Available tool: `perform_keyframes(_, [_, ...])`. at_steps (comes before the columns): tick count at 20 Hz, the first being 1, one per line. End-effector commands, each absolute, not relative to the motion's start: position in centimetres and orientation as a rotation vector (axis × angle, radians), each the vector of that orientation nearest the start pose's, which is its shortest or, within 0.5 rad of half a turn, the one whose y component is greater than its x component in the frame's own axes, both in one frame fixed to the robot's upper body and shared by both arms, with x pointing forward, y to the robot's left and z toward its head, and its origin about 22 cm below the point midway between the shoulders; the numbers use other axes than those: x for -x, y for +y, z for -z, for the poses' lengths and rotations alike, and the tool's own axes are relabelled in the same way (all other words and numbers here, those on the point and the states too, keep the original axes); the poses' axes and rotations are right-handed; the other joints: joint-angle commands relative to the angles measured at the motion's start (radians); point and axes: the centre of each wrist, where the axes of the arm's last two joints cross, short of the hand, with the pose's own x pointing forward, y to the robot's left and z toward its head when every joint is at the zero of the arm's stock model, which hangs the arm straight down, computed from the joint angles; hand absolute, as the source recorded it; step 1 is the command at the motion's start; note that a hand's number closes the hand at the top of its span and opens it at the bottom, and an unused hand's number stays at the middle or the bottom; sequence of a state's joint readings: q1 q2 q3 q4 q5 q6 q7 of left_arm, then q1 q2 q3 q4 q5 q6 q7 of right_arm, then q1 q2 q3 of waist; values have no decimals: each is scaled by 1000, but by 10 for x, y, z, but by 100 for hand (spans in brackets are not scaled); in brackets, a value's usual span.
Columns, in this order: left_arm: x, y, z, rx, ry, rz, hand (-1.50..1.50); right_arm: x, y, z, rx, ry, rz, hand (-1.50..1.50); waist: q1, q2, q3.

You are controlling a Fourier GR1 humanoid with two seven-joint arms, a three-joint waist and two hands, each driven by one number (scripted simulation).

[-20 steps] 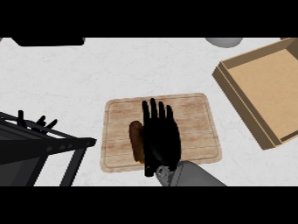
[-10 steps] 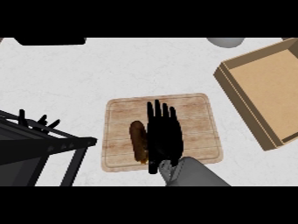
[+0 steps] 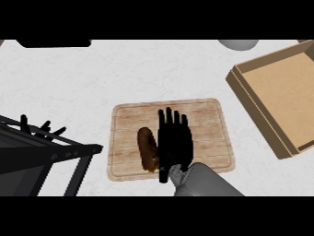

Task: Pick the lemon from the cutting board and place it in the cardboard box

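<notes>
View from the robot's head: one camera looks steeply down on the white speckled counter [image 3: 119, 73], near enough that the pale wooden cutting board [image 3: 207, 120] sits mid-frame. A grey forearm [image 3: 203, 182] enters from the lower edge. The open brown cardboard box [image 3: 254, 113] is cropped at the right edge and a black metal frame [image 3: 57, 152] at the left.

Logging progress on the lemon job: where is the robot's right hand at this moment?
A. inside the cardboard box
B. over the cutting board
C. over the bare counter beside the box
B: the right hand is stretched out with straight fingers over the cutting board, while the cardboard box sits apart to the right.
</notes>
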State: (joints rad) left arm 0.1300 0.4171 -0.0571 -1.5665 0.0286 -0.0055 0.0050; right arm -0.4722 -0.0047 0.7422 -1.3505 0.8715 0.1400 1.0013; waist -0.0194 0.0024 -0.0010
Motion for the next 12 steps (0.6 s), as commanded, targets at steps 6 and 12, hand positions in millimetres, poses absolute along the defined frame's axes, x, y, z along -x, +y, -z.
perform_keyframes(6, [-256,254,-37,-20,-1616,414,0,-254,-27,-16,929,-903,-1242,-150,-40,5,0])
perform_keyframes(12, [-245,245,-28,9,-1598,402,0,-265,-39,-24,919,-918,-1257,150,-31,0,0])
